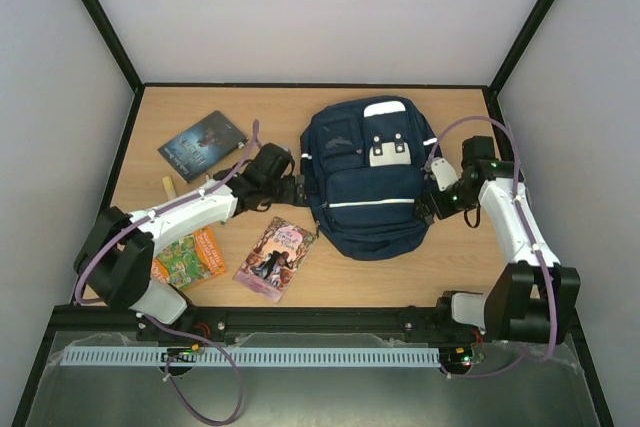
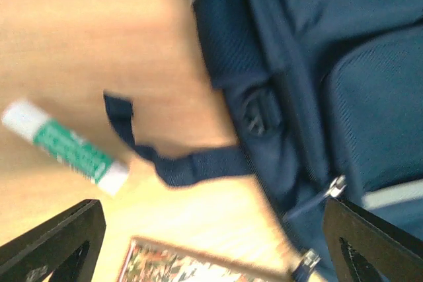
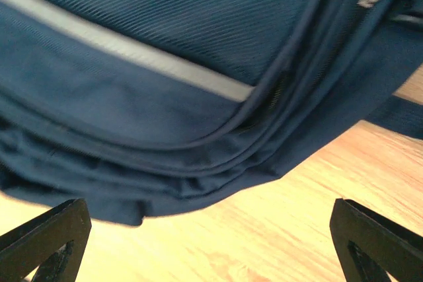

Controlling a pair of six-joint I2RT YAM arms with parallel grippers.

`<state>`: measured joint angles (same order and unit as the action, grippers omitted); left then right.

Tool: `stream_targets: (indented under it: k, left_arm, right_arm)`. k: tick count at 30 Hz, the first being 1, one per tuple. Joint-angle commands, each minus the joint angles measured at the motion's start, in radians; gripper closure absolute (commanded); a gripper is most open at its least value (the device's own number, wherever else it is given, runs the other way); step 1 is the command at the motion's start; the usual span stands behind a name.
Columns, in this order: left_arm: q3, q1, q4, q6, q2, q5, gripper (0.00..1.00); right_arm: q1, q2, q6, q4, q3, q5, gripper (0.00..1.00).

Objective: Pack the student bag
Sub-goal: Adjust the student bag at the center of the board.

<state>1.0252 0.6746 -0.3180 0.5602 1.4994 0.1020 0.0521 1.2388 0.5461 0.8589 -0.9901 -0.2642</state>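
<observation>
The student bag is a large navy backpack with white stripes, lying flat at the table's middle back. My left gripper is open and empty at the bag's left side. In the left wrist view the gripper hangs over the edges of a book and the bag, with a loose strap just ahead. My right gripper is open and empty at the bag's right lower side. In the right wrist view the gripper is above the wood, beside the bag's edge.
A dark book lies at the back left. A pink book and an orange-green book lie at the front left. A green-and-white glue stick lies left of the strap, also showing in the top view.
</observation>
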Motion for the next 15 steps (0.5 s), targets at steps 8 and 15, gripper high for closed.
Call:
stream_targets:
  k: [8,15]
  left_arm:
    - [-0.082,0.065,0.130,-0.028,0.113,-0.159,0.16]
    - [0.147,0.137,0.108,-0.053,0.365,-0.123,0.15]
  right_arm:
    - [0.025,0.130,-0.158,-0.306,0.100,0.055,0.01]
    - [0.023,0.138,-0.066,-0.278,0.155,-0.036,0.00]
